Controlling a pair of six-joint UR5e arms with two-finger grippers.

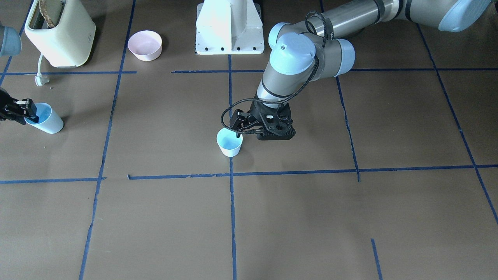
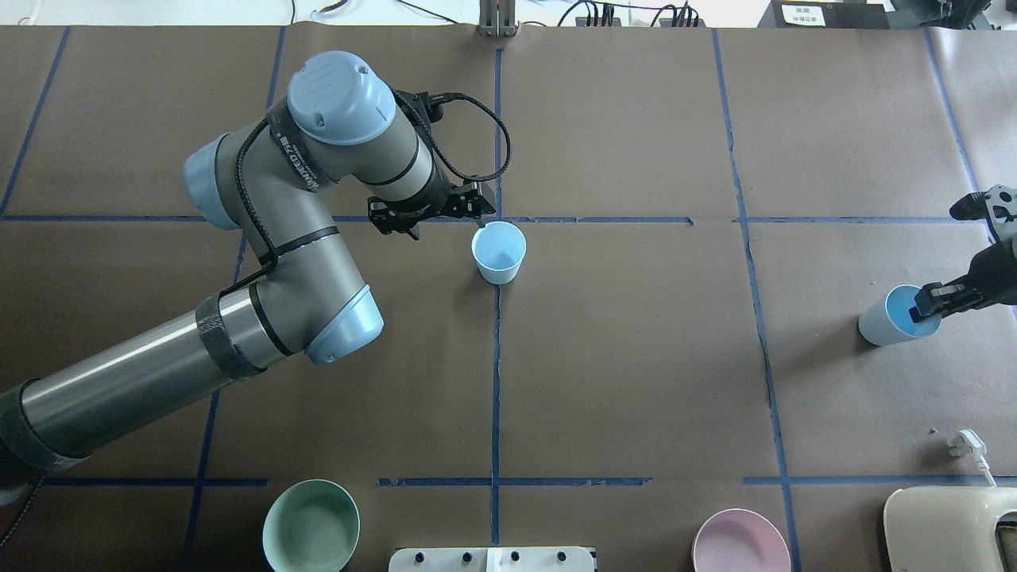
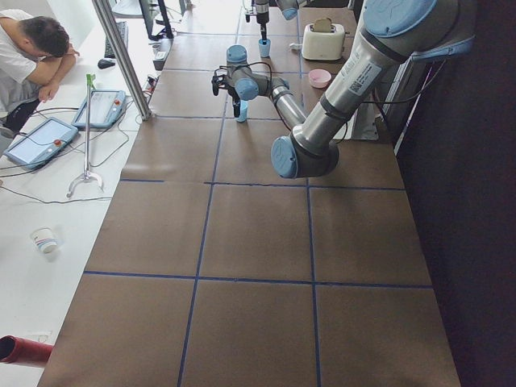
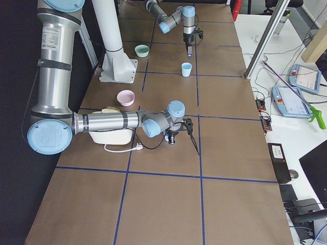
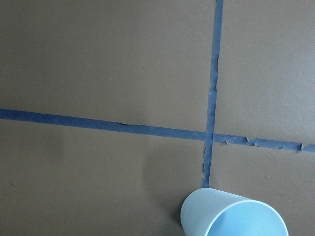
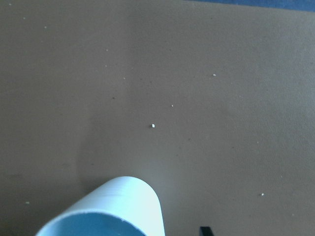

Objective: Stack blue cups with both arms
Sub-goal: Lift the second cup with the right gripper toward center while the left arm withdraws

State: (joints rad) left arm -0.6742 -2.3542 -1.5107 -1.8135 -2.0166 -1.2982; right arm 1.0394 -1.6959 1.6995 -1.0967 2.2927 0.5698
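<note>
Straight out in front of the white base (image 1: pixel 229 27), a blue cup (image 1: pixel 230 142) stands upright on the table (image 1: pixel 350 217), just beside a cross of blue tape (image 5: pixel 209 133). My left gripper (image 1: pixel 236 130) hangs right at the cup's rim, with its fingers just above it. Its jaws are spread wide. Far off to the base's right side, my right gripper (image 1: pixel 32 113) is closing on the rim of the second blue cup (image 1: pixel 46 121) — and that cup stands upright.
</note>
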